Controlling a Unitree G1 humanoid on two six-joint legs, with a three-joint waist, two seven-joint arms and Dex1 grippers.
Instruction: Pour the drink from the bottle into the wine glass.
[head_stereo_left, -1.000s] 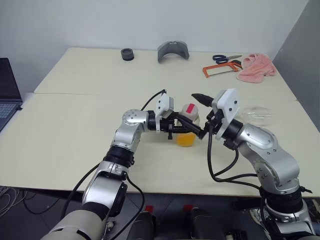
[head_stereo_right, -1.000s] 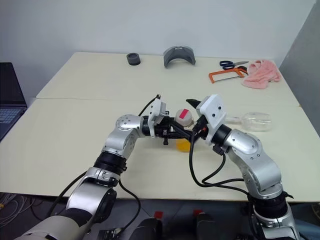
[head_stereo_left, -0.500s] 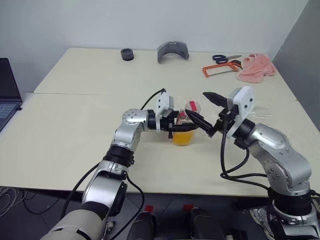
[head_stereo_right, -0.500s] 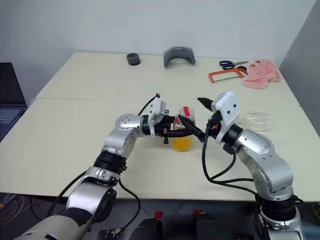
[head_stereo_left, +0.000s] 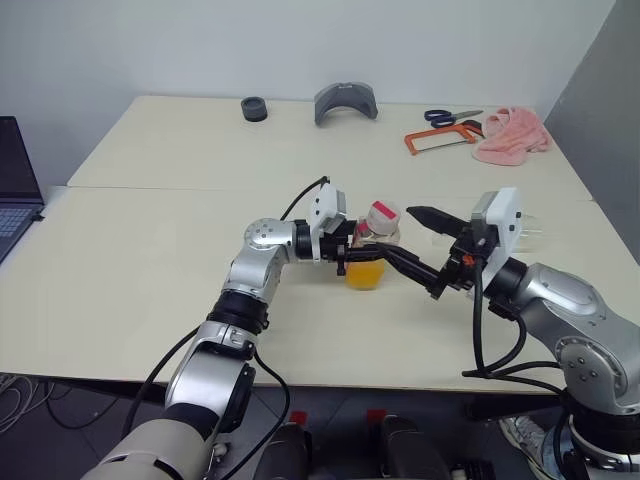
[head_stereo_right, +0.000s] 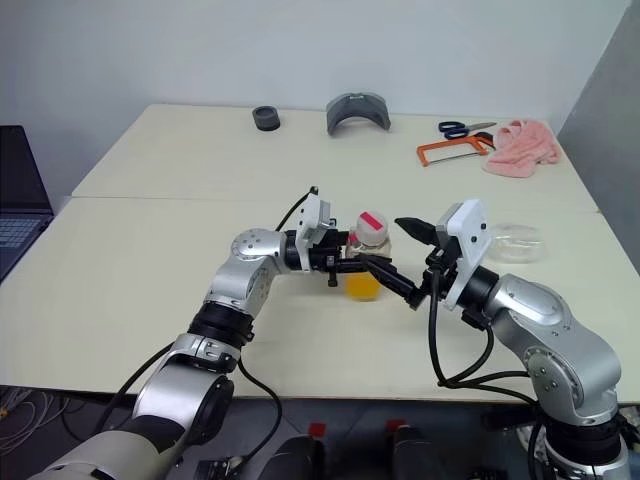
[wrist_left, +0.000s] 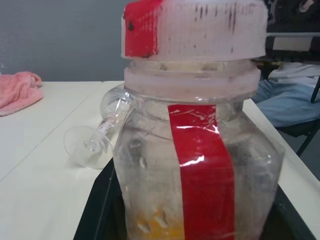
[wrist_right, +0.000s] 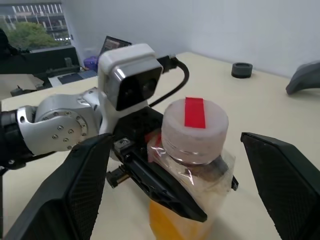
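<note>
A small clear bottle (head_stereo_left: 372, 243) is held upright above the middle of the table (head_stereo_left: 150, 260). It has a red label strip, and its red-and-white cap (wrist_right: 195, 125) is on. Orange drink (head_stereo_left: 365, 277) fills its lower part. My left gripper (head_stereo_left: 360, 257) reaches in level from the left and is shut on the bottle's body. My right gripper (head_stereo_left: 397, 231) hangs open just right of the bottle, its black fingers (wrist_right: 87, 187) spread wide on either side of the cap without touching it. The wine glass (head_stereo_right: 517, 240) lies on its side on the table at the right, behind my right wrist.
Along the table's far edge are a black ring (head_stereo_left: 255, 108) and a grey curved piece (head_stereo_left: 346, 102). An orange hacksaw (head_stereo_left: 440, 140), scissors (head_stereo_left: 455, 116) and a pink cloth (head_stereo_left: 512, 133) lie at the far right. A laptop (head_stereo_left: 15, 180) sits off the left edge.
My right gripper has drawn back to the right, away from the bottle's cap, and has rolled a little. The left gripper and the bottle have stayed in place.
</note>
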